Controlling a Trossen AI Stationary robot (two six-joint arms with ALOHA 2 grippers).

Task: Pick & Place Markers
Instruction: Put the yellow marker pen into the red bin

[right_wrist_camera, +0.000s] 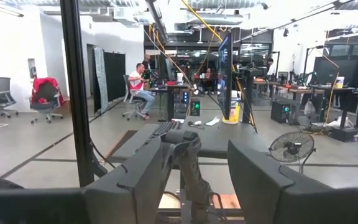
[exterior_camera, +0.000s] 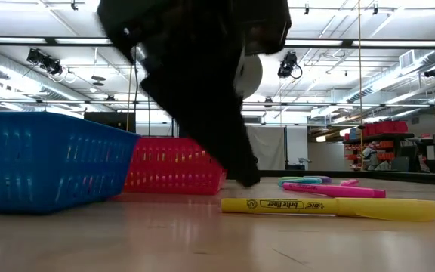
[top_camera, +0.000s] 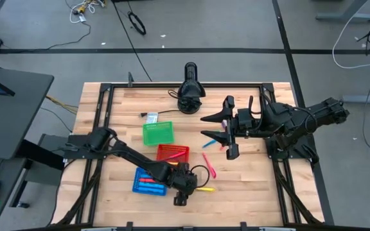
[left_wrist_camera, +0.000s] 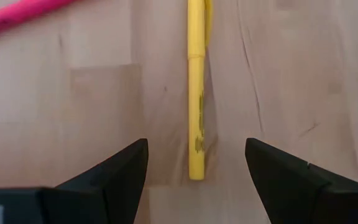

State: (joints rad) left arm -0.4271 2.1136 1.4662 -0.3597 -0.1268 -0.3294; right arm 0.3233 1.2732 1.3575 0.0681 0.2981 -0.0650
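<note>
The slim yellow plastic marker (left_wrist_camera: 196, 99), light, stiff and slick, lies lengthwise between the left gripper's (left_wrist_camera: 196, 163) parted jaws, best pinched mid-barrel.

The wooden table (top_camera: 108, 122) carries three baskets — green (top_camera: 158, 133), red (top_camera: 173, 153), blue (top_camera: 148, 181) — and loose markers: yellow (exterior_camera: 329, 207), pink (top_camera: 209, 165), blue (top_camera: 207, 144).

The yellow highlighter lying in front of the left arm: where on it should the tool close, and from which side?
Grip the yellow highlighter across its slim barrel near the middle, coming straight down from above. It lies flat on the table, lengthwise between the open fingers of the left tool, so they already straddle its narrow width; the pink marker lies well clear.
</note>
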